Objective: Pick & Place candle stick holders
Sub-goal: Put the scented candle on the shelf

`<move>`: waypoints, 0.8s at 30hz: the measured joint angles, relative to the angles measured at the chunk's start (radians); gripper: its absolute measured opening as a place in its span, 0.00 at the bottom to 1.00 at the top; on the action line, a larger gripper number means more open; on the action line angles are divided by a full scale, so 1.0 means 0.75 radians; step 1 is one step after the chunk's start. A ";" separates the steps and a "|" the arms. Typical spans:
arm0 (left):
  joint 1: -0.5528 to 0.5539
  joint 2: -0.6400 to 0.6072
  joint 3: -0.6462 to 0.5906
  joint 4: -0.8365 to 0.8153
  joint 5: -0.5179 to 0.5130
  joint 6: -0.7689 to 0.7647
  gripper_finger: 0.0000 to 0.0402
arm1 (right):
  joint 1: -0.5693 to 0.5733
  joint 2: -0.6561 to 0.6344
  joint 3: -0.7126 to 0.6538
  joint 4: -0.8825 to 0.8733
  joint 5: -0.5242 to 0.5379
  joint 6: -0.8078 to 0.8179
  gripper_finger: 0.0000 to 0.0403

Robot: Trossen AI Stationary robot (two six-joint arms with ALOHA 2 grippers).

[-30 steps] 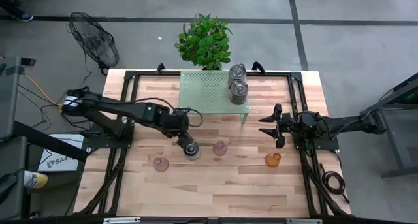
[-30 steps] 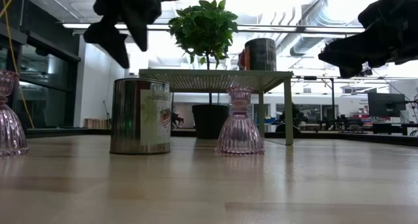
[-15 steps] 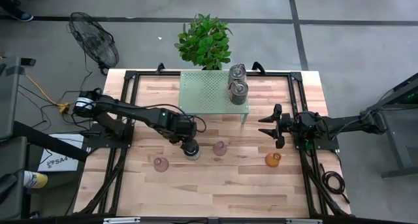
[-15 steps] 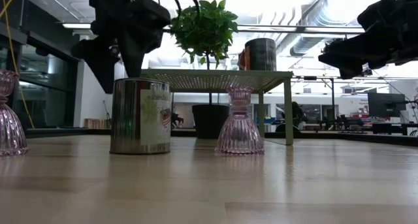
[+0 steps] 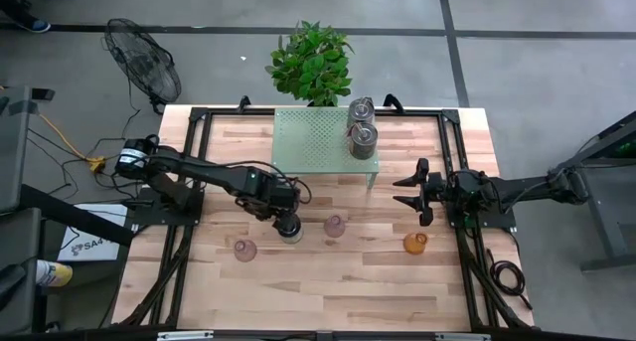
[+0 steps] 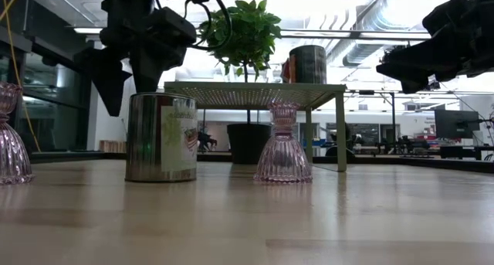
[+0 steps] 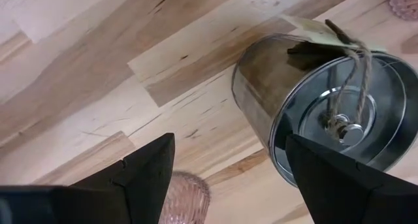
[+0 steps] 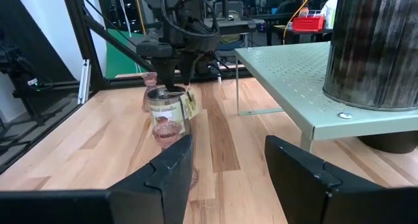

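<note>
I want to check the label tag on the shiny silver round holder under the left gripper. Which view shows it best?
The left wrist view: the shiny silver round holder fills it, tag and twine visible. The low view shows its side; the high view barely shows it beneath the left gripper; the right wrist view shows it far off.

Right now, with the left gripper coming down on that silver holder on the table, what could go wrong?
The left gripper is open just above the silver holder, and in the low view a finger seems to hang past its side, so descending could clip the rim and tip it. A twine tag lies across its mouth and might snag. The pink holder stands close by.
</note>
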 joint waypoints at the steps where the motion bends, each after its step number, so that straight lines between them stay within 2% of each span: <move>1: 0.000 0.000 0.000 -0.001 -0.001 -0.011 0.71 | 0.000 0.000 0.000 0.001 0.000 -0.001 0.46; 13: -0.001 0.000 0.000 -0.002 -0.013 -0.026 0.70 | 0.000 0.000 0.000 0.001 0.000 0.001 0.46; 24: -0.001 0.000 0.000 0.013 -0.019 -0.013 0.47 | 0.000 0.000 0.000 0.001 0.000 -0.001 0.46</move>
